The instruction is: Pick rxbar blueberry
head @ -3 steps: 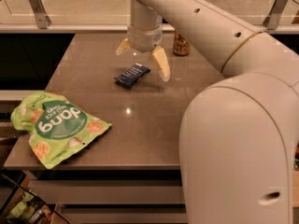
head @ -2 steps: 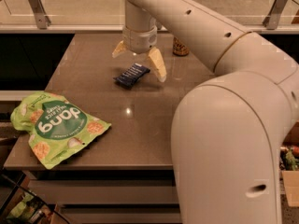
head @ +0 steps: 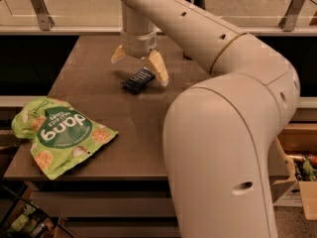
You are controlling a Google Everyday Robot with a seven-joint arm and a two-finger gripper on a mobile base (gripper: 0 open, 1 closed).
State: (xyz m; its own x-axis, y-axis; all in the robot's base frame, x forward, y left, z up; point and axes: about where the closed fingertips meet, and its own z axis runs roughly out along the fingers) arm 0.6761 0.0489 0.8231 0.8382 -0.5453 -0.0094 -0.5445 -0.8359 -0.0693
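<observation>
1. Brown tabletop point(head: 143, 133) is filling the middle of the view, with its far edge running below a pale ledge that is carrying metal brackets point(head: 39, 6)
2. The rxbar blueberry point(head: 137, 80) is lying flat on the far half of the table, turned at a slant, well apart from the left edge and set back from the far edge
3. The gripper point(head: 139, 69) is hanging just above the bar, pointing down, with its two yellowish fingers point(head: 158, 68) spread wide apart and holding nothing
4. The right fingertip is sitting just beside the bar's far right end, and the left fingertip is standing off past the bar's other side; whether either is touching the wrapper cannot be told
5. The white arm point(head: 223, 83) is reaching in from the right, and its bulky near segment is covering the table's right side and right edge
6. A large green snack bag point(head: 59, 135) is lying at the near left corner, its left side reaching the table's left edge and its lower tip nearing the front edge
7. A bare stretch of tabletop is separating the bag from the bar, so the two are sitting well apart
8. A cardboard box point(head: 297, 182) is standing on the floor at the lower right, beyond the arm
</observation>
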